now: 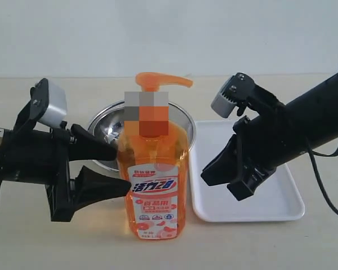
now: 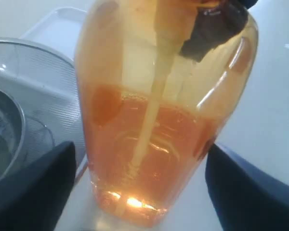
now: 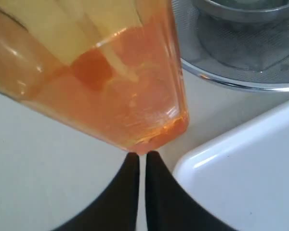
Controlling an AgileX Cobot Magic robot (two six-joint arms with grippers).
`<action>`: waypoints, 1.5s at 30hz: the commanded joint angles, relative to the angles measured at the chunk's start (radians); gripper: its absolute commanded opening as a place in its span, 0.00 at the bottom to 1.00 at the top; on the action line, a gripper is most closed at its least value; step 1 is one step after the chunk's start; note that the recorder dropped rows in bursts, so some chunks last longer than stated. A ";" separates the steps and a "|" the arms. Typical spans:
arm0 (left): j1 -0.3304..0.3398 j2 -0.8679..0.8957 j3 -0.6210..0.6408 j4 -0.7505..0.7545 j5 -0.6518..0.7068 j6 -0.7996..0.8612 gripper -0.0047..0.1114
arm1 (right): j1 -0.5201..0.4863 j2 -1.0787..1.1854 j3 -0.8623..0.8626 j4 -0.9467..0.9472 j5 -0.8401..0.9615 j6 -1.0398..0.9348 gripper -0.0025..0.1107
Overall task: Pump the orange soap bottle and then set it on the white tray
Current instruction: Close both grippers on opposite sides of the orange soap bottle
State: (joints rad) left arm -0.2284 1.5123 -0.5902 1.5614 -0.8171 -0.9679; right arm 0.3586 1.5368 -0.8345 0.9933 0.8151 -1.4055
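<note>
The orange soap bottle (image 1: 154,185) stands upright on the table in front of a steel bowl, its pump head pointing right. My left gripper (image 1: 123,169) is open, with one finger on each side of the bottle's lower body (image 2: 144,144); a small gap shows at each finger (image 2: 38,187). My right gripper (image 1: 205,175) is shut and empty, its tips (image 3: 140,156) off to the right of the bottle's middle. The white tray (image 1: 270,197) lies flat to the right of the bottle, under my right arm.
A round steel bowl (image 1: 107,126) with a mesh wall (image 2: 38,91) sits directly behind the bottle and touches the back of the tray's left side. The tabletop is pale beige, with a white wall behind it.
</note>
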 commanded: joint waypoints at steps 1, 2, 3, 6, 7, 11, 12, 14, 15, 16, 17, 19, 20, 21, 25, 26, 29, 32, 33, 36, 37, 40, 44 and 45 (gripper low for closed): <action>-0.005 0.001 -0.009 -0.116 0.007 0.043 0.74 | 0.002 0.000 -0.005 0.044 -0.011 -0.038 0.02; -0.005 0.001 -0.009 -0.139 0.007 0.045 0.77 | 0.002 0.000 -0.005 0.044 -0.011 -0.041 0.02; -0.005 0.001 -0.009 -0.161 0.007 0.046 0.79 | 0.002 0.000 -0.005 0.044 -0.013 -0.040 0.02; -0.005 0.001 -0.009 -0.177 0.001 0.046 0.80 | 0.002 0.000 -0.005 0.046 -0.018 -0.043 0.02; -0.005 0.001 -0.009 -0.179 0.001 0.042 0.80 | 0.002 0.000 -0.005 0.046 -0.021 -0.043 0.02; -0.005 0.001 -0.009 -0.179 -0.028 0.043 0.80 | 0.002 0.000 -0.005 0.082 -0.021 -0.087 0.02; -0.005 0.001 -0.009 -0.179 -0.036 0.043 0.80 | 0.002 0.000 -0.005 0.100 -0.019 -0.104 0.02; -0.005 0.001 -0.009 -0.176 -0.042 0.043 0.80 | 0.002 0.000 -0.005 0.132 -0.019 -0.124 0.02; -0.005 0.001 -0.009 -0.176 -0.045 0.043 0.80 | 0.002 0.000 -0.005 0.139 -0.019 -0.131 0.02; -0.005 0.001 -0.009 -0.175 -0.052 0.043 0.80 | 0.002 0.000 -0.005 0.148 -0.018 -0.133 0.02; -0.005 0.001 -0.009 -0.175 -0.065 0.043 0.80 | 0.002 0.000 -0.005 0.153 -0.015 -0.140 0.02; -0.005 0.005 -0.009 -0.175 -0.099 0.043 0.80 | 0.002 0.000 -0.005 0.157 -0.010 -0.146 0.02; -0.005 0.007 -0.009 -0.175 -0.111 0.043 0.80 | 0.002 0.000 -0.005 0.160 -0.008 -0.147 0.02; -0.005 0.012 -0.009 -0.175 -0.122 0.043 0.80 | 0.002 0.000 -0.005 0.165 -0.003 -0.147 0.02; -0.005 0.052 -0.009 -0.175 -0.163 0.043 0.80 | 0.002 0.000 -0.005 0.178 0.003 -0.149 0.02; -0.005 0.064 -0.009 -0.175 -0.170 0.043 0.80 | 0.002 0.000 -0.005 0.178 0.003 -0.149 0.02; -0.005 0.097 -0.009 -0.175 -0.180 0.043 0.80 | 0.002 0.000 -0.005 0.178 0.015 -0.148 0.02; -0.005 0.127 -0.009 -0.175 -0.184 0.045 0.80 | 0.018 0.000 -0.005 0.178 0.011 -0.148 0.02; -0.005 0.135 -0.009 -0.175 -0.186 0.045 0.80 | 0.031 0.000 -0.005 0.178 0.002 -0.154 0.02; -0.005 0.152 -0.009 -0.179 -0.209 0.045 0.80 | 0.078 0.000 -0.005 0.178 -0.033 -0.164 0.02; -0.005 0.154 -0.009 -0.179 -0.217 0.045 0.80 | 0.095 0.000 -0.005 0.178 -0.044 -0.164 0.02; -0.005 0.159 -0.009 -0.181 -0.230 0.045 0.79 | 0.129 0.000 -0.005 0.178 -0.064 -0.164 0.02; -0.005 0.159 -0.009 -0.181 -0.230 0.045 0.79 | 0.140 0.000 -0.005 0.178 -0.082 -0.164 0.02; -0.005 0.159 -0.009 -0.181 -0.230 0.045 0.79 | 0.140 0.000 -0.005 0.178 -0.088 -0.164 0.02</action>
State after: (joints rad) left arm -0.2224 1.6687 -0.5980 1.3747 -1.0026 -0.9149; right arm 0.4876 1.5386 -0.8354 1.1240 0.7381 -1.5622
